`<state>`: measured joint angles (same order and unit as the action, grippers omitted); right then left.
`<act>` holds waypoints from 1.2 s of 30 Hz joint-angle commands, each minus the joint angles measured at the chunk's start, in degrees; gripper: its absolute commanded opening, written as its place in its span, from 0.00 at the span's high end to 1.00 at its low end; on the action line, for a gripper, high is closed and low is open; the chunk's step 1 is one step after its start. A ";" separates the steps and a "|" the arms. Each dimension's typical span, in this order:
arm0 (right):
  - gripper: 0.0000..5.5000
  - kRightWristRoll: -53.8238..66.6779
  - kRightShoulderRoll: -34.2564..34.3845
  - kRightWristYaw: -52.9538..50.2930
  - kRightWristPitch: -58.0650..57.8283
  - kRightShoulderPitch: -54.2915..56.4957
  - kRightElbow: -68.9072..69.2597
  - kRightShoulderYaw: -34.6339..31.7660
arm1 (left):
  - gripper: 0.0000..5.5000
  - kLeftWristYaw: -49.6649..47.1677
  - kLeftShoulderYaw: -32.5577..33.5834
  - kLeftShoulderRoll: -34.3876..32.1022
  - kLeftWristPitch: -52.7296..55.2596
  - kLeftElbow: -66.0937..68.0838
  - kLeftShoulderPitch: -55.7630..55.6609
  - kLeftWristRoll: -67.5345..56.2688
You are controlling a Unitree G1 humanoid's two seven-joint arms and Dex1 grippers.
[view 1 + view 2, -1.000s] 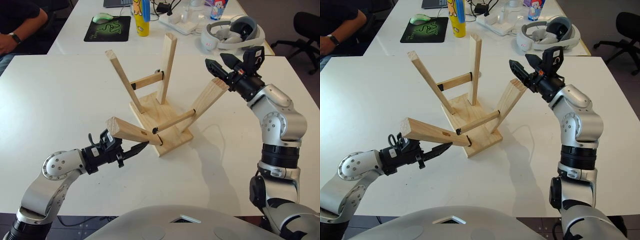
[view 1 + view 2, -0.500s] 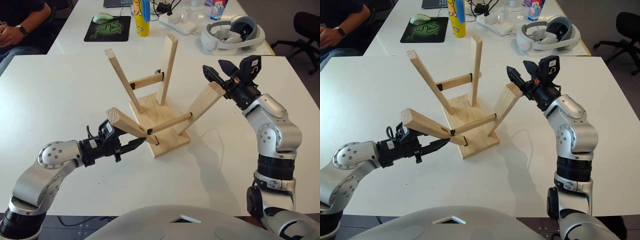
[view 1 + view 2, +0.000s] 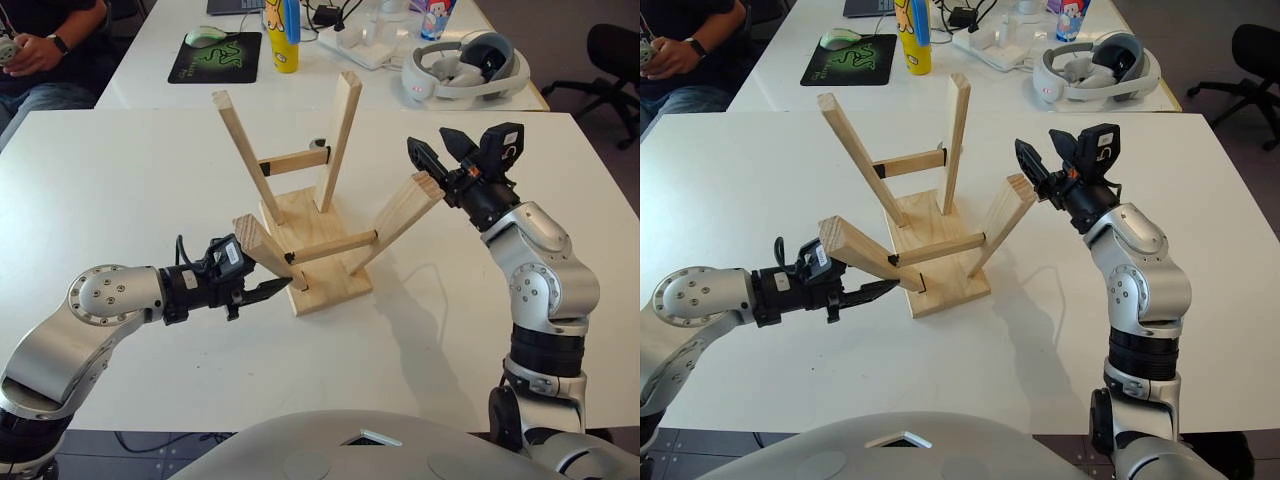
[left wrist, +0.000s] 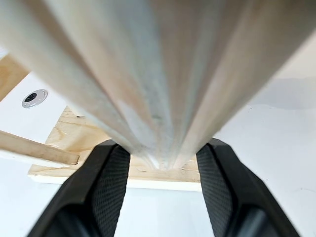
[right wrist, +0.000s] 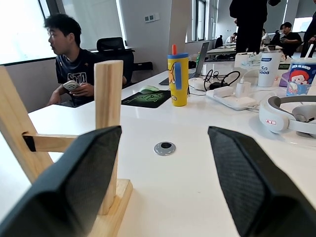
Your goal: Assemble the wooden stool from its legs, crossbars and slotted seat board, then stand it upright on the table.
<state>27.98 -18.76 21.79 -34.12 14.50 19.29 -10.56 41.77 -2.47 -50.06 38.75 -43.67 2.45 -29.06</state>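
We find the pale wooden stool [image 3: 318,262] inverted on the white table [image 3: 120,180], its seat board [image 3: 335,288] down and 4 legs up. Our left claw [image 3: 265,289] is clamped on the near left leg [image 3: 250,238] close to the seat board. Our right claw [image 3: 437,148] stands with fingers apart, just beside the tip of the near right leg [image 3: 400,215].

The pale wooden stool [image 3: 318,232] stands upside down in the middle of the worktop [image 3: 120,180], with its rectangular seat board [image 3: 335,285] lowest and four legs splaying upward. A dark-ended crossbar [image 3: 292,162] joins the far-left leg [image 3: 245,150] and the far-right leg [image 3: 337,140]. A second crossbar [image 3: 335,245] links the low-leaning near-left leg [image 3: 262,248] to the right leg [image 3: 395,225]. The left claw [image 3: 270,288] pinches the near-left leg.
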 commanded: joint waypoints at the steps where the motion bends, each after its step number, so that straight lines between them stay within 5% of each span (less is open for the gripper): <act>1: 0.41 0.69 0.27 -0.79 -0.11 0.07 1.94 0.17 | 0.63 -0.23 -0.56 -1.26 1.43 0.77 1.53 1.73; 17: 0.41 0.72 4.05 -7.41 -3.40 6.96 12.64 7.10 | 0.63 6.92 -10.00 -7.61 5.90 7.59 -13.00 4.50; 25: 0.41 0.43 5.61 -10.18 -3.89 6.73 14.45 8.32 | 0.63 9.48 -14.48 -9.43 0.14 16.85 -8.71 9.18; 32: 0.41 0.40 6.17 -11.24 -4.00 7.16 14.89 8.20 | 0.81 11.01 -17.34 -8.65 -3.32 18.64 -5.87 15.14; 36: 0.41 0.22 6.11 -11.31 -3.91 6.70 15.07 8.22 | 0.91 9.98 -12.72 -6.86 -1.70 20.11 -8.20 13.75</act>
<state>28.04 -12.56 10.82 -37.55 20.91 33.36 -2.41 52.47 -18.46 -57.70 36.07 -24.67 -3.86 -14.66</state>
